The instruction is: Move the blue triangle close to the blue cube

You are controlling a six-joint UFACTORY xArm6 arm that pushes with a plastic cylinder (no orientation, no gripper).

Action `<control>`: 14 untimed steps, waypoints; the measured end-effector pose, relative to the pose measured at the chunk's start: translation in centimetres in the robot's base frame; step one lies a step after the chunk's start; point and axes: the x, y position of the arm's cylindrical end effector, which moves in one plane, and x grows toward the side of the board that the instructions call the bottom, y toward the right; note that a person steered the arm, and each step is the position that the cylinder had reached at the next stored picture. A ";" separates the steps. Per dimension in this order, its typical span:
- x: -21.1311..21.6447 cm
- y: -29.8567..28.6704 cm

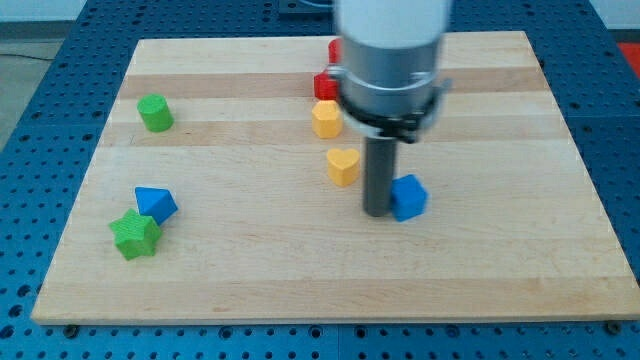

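Note:
The blue triangle lies at the view's lower left of the wooden board, touching a green star just below it. The blue cube sits right of the board's middle. My tip is at the end of the dark rod, right against the blue cube's left side. The tip is far to the right of the blue triangle.
A yellow heart lies just left of the rod. A yellow hexagon-like block and a red block sit above it, another red block partly hidden by the arm. A green cylinder is at upper left.

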 end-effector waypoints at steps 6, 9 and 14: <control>-2.0 -9.3; -1.1 -31.4; 3.4 -17.4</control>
